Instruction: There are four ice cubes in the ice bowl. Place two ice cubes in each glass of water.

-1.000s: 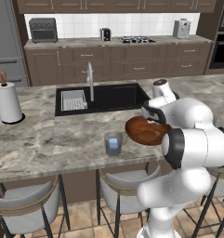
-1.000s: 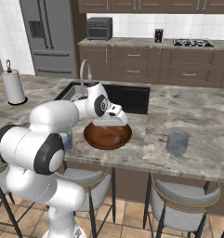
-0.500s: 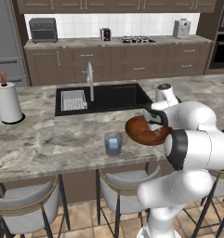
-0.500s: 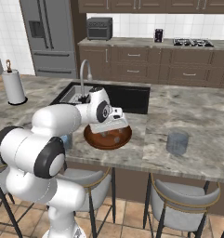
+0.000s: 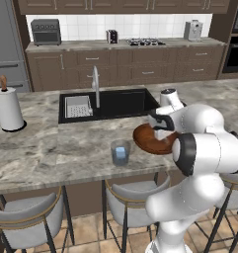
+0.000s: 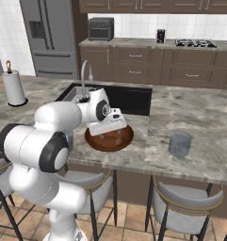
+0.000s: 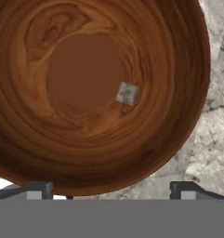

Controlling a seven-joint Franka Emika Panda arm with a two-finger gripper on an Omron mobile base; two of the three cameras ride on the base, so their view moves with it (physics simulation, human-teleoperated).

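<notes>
In the left base view, the white arm fills the lower right of the frame and bends over the grey marble desk (image 5: 51, 148). The wooden ice bowl (image 5: 149, 141) sits right of centre, partly behind the arm, just below the black sink (image 5: 110, 103). One glass of water (image 5: 120, 151) stands at centre, just left of the bowl, with something pale blue inside that looks like ice. A paper-towel roll (image 5: 8, 107) stands at the left edge. The end effector (image 5: 157, 122) hangs above the bowl's far rim; its fingers are too small here to judge.

In the right base view, the arm rises from the lower left and reaches to the centre. The end effector (image 6: 110, 126) hovers low over the ice bowl (image 6: 109, 139), whose inside shows a couple of small pale specks. The second glass of water (image 6: 180, 144) stands well apart, right of centre on the desk (image 6: 199, 117). The first glass (image 6: 68, 139) is mostly hidden behind the arm, left of the bowl. The paper-towel roll (image 6: 14, 87) is at the upper left.

In the hand view, the ice bowl (image 7: 62, 139) takes up most of the frame. One ice cube (image 7: 127, 93) lies just right of the bowl's flat centre. The end effector (image 7: 111, 189) stands wide, its two dark tips far apart at the bottom corners, with nothing between them. Marble desk (image 7: 211, 139) shows at the right edge.
</notes>
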